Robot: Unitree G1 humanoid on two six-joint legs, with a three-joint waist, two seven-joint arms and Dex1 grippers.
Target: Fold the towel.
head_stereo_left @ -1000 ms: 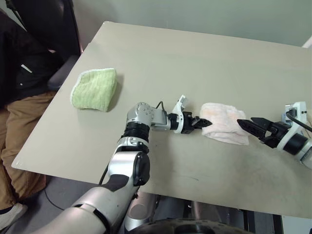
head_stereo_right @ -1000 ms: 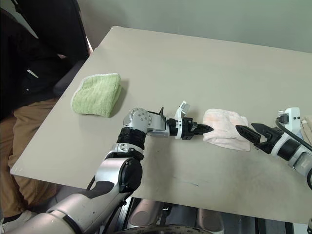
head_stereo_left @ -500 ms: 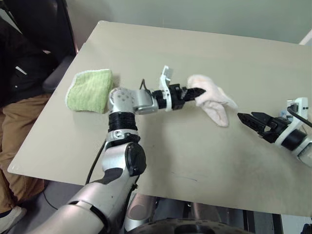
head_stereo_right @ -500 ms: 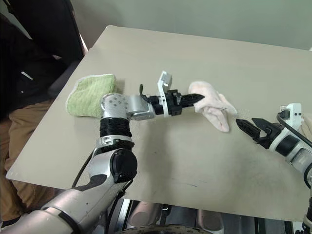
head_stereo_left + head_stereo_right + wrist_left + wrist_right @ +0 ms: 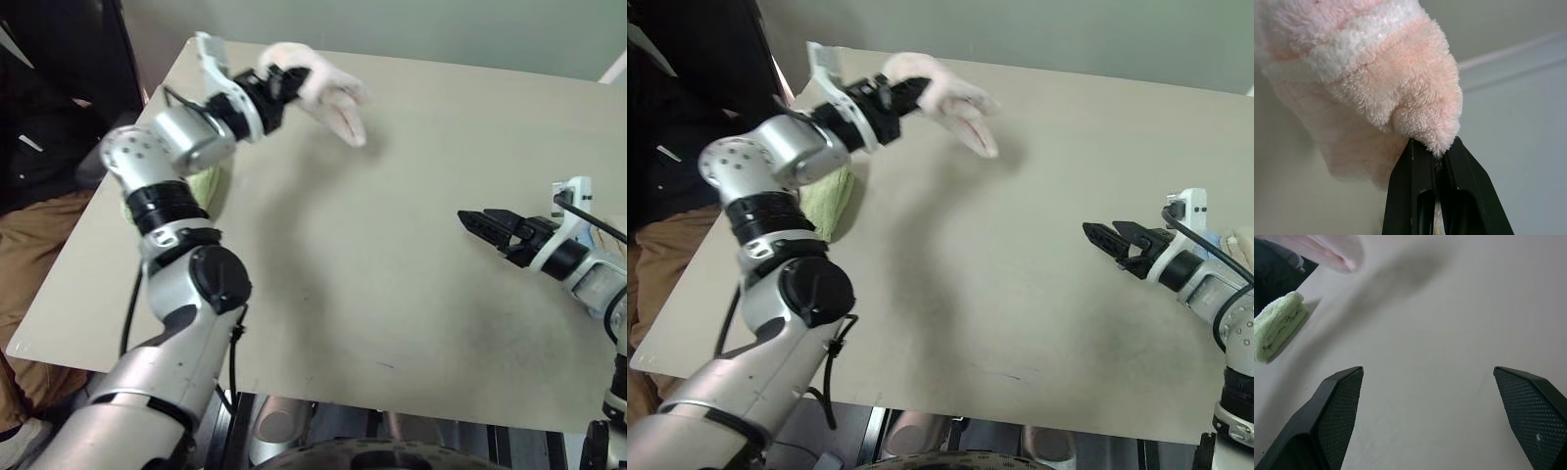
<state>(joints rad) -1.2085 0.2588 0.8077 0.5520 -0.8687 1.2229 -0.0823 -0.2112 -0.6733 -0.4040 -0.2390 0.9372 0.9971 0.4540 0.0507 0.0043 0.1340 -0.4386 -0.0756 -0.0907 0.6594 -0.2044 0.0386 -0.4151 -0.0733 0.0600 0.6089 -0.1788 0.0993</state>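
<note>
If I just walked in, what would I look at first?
Probably the pale pink towel, dangling in the air above the far side of the table, pinched in the robot's left hand. Next, the right hand, wide open and holding nothing, low over the table's right side. A folded green towel lies near the table's left edge.

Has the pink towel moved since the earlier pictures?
Yes. The towel, pinched by the left tool, rose off the table and went leftwards, nearer the green towel.
</note>
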